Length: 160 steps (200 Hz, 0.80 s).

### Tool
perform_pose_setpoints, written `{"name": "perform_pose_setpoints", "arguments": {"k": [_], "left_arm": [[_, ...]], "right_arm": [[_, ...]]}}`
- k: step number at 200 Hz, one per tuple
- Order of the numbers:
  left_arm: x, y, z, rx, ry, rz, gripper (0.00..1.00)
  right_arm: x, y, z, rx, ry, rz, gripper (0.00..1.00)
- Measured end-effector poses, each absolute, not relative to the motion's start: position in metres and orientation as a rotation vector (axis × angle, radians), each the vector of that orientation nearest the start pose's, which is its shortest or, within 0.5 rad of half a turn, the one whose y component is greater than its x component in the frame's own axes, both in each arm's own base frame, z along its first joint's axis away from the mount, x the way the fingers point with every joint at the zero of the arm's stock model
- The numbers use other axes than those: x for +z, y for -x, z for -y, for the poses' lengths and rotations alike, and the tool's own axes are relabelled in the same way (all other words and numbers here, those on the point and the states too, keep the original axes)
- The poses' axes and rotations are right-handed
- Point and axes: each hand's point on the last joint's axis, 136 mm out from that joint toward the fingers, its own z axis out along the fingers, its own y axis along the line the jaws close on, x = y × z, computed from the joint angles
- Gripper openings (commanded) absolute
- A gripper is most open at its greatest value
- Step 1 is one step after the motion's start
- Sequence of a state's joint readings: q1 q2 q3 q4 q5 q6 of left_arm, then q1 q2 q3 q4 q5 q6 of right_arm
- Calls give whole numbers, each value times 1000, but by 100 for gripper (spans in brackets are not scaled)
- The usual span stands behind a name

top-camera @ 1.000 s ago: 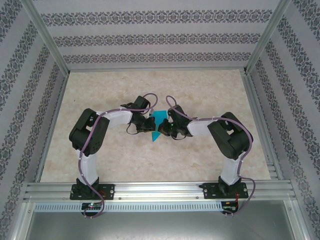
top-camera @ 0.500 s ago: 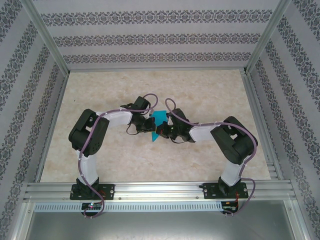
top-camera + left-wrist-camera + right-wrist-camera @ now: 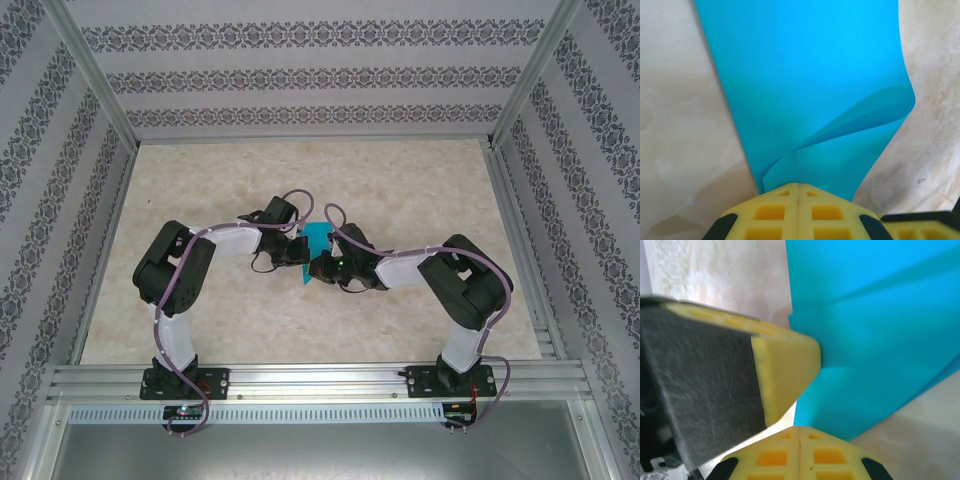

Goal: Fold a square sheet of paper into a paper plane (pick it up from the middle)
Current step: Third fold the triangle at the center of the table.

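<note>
The turquoise sheet of paper (image 3: pixel 318 238) lies folded in layers at the table's middle, between the two wrists. In the left wrist view the paper (image 3: pixel 805 75) spreads away from my left gripper (image 3: pixel 798 185), and one flap curls up from the right. The left jaws are shut, their tips at the paper's near edge. My right gripper (image 3: pixel 800 429) is also shut, its tips at a lower corner of the paper (image 3: pixel 880 340). A left finger (image 3: pixel 790 360) touches the paper's stepped edge. From above, both the left gripper (image 3: pixel 303 258) and the right gripper (image 3: pixel 322 268) cover part of the sheet, so its outline is hidden.
The marbled table top (image 3: pixel 200 200) is bounded by patterned walls and aluminium posts. A metal rail (image 3: pixel 320 380) carrying both arm bases runs along the near edge. A yellow finger of the right gripper (image 3: pixel 920 230) sits right beside my left fingertips.
The right gripper has slid left, over the paper and up against the left gripper. Less blue shows from above. The left arm shifted only slightly.
</note>
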<state>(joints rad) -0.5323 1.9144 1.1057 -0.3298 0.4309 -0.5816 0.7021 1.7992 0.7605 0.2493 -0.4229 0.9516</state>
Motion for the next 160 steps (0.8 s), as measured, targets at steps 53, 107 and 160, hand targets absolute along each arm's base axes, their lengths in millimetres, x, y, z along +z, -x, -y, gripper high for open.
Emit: {"name": "perform_pose_setpoints", "arguments": {"k": [53, 107, 160], "left_arm": [[17, -324, 274, -874, -60, -2870, 0], [18, -324, 274, -875, -56, -2870, 0], [18, -324, 274, -875, -56, -2870, 0]], "right_arm": [[14, -267, -321, 1164, -109, -2715, 3], [32, -267, -320, 1182, -86, -2679, 4], [35, -284, -301, 1131, -154, -2660, 4]]}}
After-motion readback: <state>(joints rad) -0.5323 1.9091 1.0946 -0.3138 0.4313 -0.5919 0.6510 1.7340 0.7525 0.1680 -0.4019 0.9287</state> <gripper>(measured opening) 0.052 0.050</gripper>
